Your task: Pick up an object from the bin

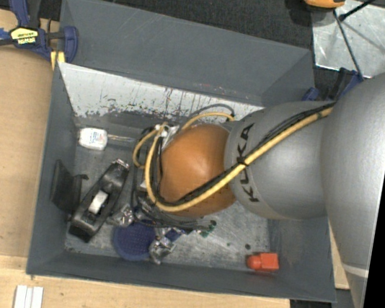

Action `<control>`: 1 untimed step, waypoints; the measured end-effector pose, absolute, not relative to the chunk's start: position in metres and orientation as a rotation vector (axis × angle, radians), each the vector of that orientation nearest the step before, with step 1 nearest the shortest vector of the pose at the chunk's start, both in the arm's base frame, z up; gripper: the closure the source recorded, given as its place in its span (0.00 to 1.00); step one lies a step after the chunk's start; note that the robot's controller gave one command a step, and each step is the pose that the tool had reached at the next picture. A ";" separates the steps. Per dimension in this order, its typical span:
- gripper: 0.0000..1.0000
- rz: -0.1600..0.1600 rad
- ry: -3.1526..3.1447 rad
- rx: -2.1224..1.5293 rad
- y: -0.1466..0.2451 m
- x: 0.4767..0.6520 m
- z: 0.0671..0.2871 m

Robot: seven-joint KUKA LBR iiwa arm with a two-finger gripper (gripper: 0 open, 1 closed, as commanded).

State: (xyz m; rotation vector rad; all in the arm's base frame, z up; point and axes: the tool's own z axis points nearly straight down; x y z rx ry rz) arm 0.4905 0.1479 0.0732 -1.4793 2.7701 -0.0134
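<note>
The bin (195, 48) is dull grey sheet metal with sloping walls. Its floor is scuffed and speckled, and dark streaks run down a paler patch of the far wall. The arm's smooth silver casing comes in over the right edge, ending in a glossy orange dome (190, 167) looped with yellow cables.

Under that dome the pincer (157, 242) sits low near the middle of the bin's near edge. The dome hides most of it, so I cannot tell whether it is released or clenched. Just beside it, on its left and close to the near wall, lies a dark blue rounded thing (130, 242) with a soft, matt look.

A black tape dispenser (101, 200) of angular plastic lies tilted towards the near-left corner, with a flat black piece (63, 186) at the left wall. A small white item (93, 138) rests near the far-left corner. A blocky orange-red piece (262, 261) is in the near-right corner.
</note>
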 end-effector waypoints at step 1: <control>0.00 -0.002 2.984 -0.932 0.130 0.490 0.074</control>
